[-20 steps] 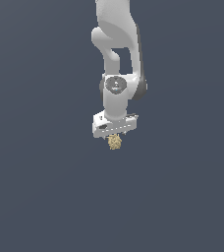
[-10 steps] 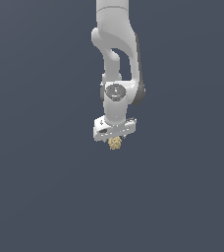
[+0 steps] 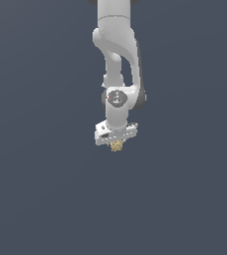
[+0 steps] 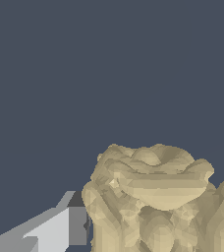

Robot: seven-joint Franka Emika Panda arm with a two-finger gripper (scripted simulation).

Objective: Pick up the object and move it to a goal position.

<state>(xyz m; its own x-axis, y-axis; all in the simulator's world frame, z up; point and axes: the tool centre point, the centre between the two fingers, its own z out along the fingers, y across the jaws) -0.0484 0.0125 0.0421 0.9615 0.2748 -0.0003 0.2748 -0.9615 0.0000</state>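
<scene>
Object [image 3: 117,146] directly beneath tool [image 3: 116,143]

The object [image 3: 117,145] is mottled tan-yellow; the pincer [image 3: 116,141] above it is white with grey fingers [image 4: 60,229].

The object [image 3: 117,146], a small tan-yellow knobbly clump with rounded bumps, sits clamped in the pincer [image 3: 116,144].

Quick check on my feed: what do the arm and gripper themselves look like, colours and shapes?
The arm is glossy white with rounded, bulbous links and dark seams at the joints. A round grey disc caps the wrist joint. The gripper has a flat white crossbar body; in the wrist view one finger looks pale grey with a darker pad.
</scene>
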